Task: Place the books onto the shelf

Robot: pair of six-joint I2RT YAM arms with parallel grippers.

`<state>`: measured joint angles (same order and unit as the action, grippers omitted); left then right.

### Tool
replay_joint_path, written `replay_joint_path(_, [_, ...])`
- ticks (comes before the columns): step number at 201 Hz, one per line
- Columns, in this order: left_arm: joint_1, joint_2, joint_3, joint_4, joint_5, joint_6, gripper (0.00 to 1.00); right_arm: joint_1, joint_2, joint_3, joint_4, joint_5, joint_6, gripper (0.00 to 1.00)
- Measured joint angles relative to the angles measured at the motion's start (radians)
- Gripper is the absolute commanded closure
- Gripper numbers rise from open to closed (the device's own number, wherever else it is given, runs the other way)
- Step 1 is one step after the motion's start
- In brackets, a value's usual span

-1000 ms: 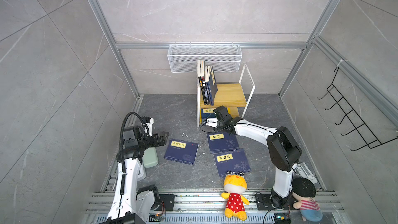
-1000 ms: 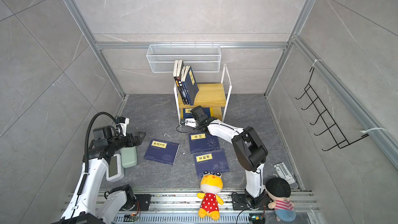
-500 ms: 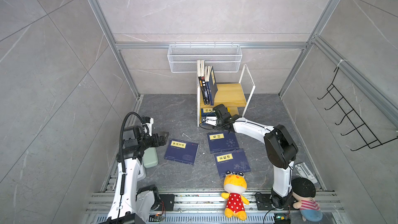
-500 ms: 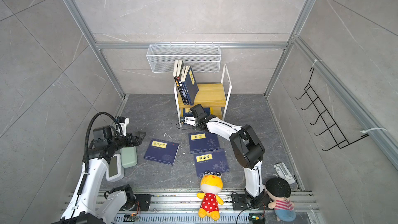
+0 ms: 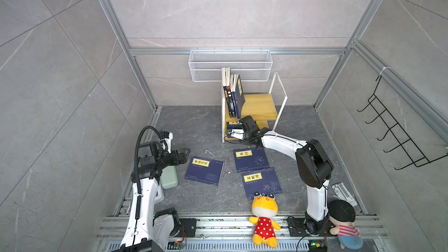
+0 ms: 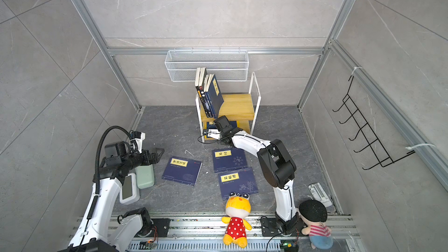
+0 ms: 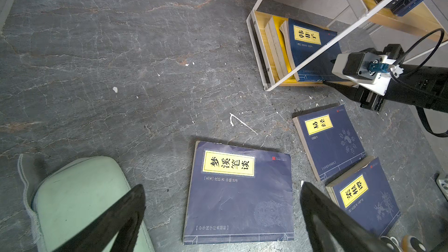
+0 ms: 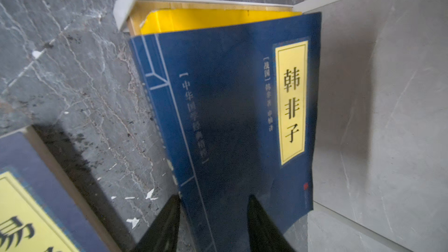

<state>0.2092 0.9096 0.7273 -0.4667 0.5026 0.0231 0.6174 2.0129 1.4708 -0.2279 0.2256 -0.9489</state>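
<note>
A thin navy paperback with yellow label (image 8: 230, 117) leans in the lower tier of the white-framed wooden shelf (image 5: 260, 106), just ahead of the right gripper (image 8: 213, 197), whose jaws stand half apart, pinching nothing. It looks light and floppy, so take it near the stiffer spine. On the left gripper (image 7: 222, 185) the jaws gape wide.

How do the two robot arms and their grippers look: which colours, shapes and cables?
Both arms have white links and black joints. The left arm carries a thick ribbed black hose; the right arm has a thin black cable at its wrist. The left gripper and the right gripper have black, pointed fingers.
</note>
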Motion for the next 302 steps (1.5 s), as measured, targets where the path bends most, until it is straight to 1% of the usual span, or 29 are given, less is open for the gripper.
replay_joint_path(46, [0.001,0.0,0.0,-0.001,0.0,0.0,0.0,-0.005,0.005,0.01,0.0,0.006,0.022,0.62])
replay_joint_path(97, [0.001,0.0,0.0,-0.001,0.002,0.0,0.0,-0.005,0.014,0.021,0.0,0.018,0.029,0.63])
replay_joint_path(139, [0.001,0.0,0.0,0.0,0.005,0.0,0.0,-0.005,0.014,0.022,0.0,0.021,0.03,0.6])
replay_joint_path(162, [0.001,0.002,0.0,-0.001,0.011,0.0,0.0,-0.005,0.01,0.019,-0.001,0.015,0.041,0.56])
replay_joint_path(189, [-0.002,0.011,0.0,0.001,0.061,-0.001,0.0,-0.005,-0.062,-0.034,-0.009,-0.006,0.103,0.53])
replay_joint_path(206, [-0.007,0.016,-0.001,0.008,0.132,-0.015,0.01,-0.003,-0.153,-0.077,-0.027,-0.02,0.189,0.52])
replay_joint_path(222, [-0.018,0.024,-0.01,0.035,0.197,-0.042,0.01,0.002,-0.264,-0.131,-0.037,-0.033,0.285,0.48])
replay_joint_path(246, [-0.054,0.044,-0.04,0.078,0.269,-0.091,0.03,0.012,-0.453,-0.218,-0.077,-0.047,0.507,0.47])
replay_joint_path(259, [-0.072,0.06,-0.056,0.1,0.299,-0.128,0.04,0.014,-0.54,-0.261,-0.102,-0.058,0.637,0.44])
replay_joint_path(265, [-0.081,0.07,-0.063,0.114,0.317,-0.149,0.05,0.014,-0.577,-0.284,-0.111,-0.062,0.695,0.4])
replay_joint_path(271, [-0.089,0.078,-0.069,0.125,0.324,-0.165,0.05,0.014,-0.615,-0.309,-0.129,-0.067,0.762,0.4])
replay_joint_path(285, [-0.113,0.098,-0.079,0.152,0.342,-0.201,0.05,0.014,-0.677,-0.348,-0.184,-0.076,0.887,0.38])
replay_joint_path(302, [-0.145,0.12,-0.087,0.184,0.349,-0.243,0.06,0.012,-0.715,-0.373,-0.267,-0.093,1.014,0.37])
